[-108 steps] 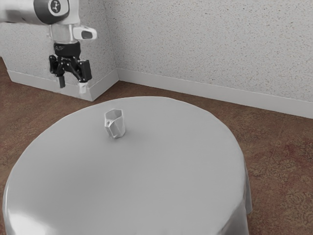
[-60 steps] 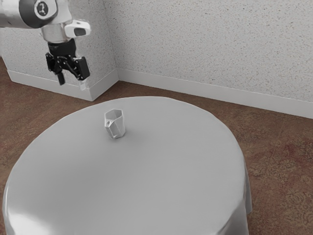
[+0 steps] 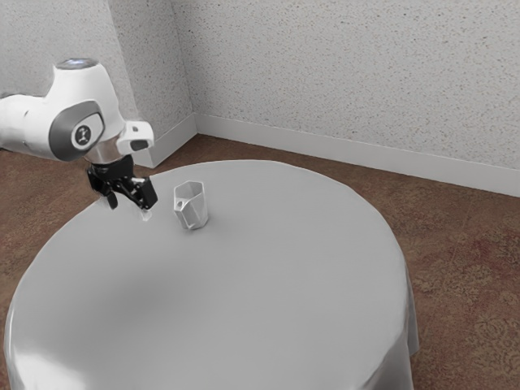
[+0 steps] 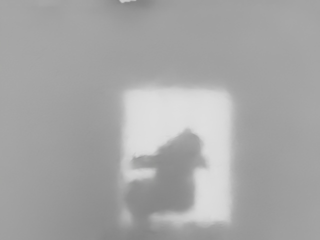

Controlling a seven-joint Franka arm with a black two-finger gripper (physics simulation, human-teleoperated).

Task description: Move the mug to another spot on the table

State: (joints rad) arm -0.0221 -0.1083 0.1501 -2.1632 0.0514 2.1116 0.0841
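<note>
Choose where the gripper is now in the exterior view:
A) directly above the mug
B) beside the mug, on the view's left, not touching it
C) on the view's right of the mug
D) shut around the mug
B: the gripper hangs low over the table, to the exterior view's left of the upright mug, with a clear gap between them.

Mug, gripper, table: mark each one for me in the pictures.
mug [image 3: 193,213]: exterior view, on its side wall.
gripper [image 3: 128,208]: exterior view, midway between its fingertips.
table [image 3: 284,276]: exterior view, on the bare top near the middle.
</note>
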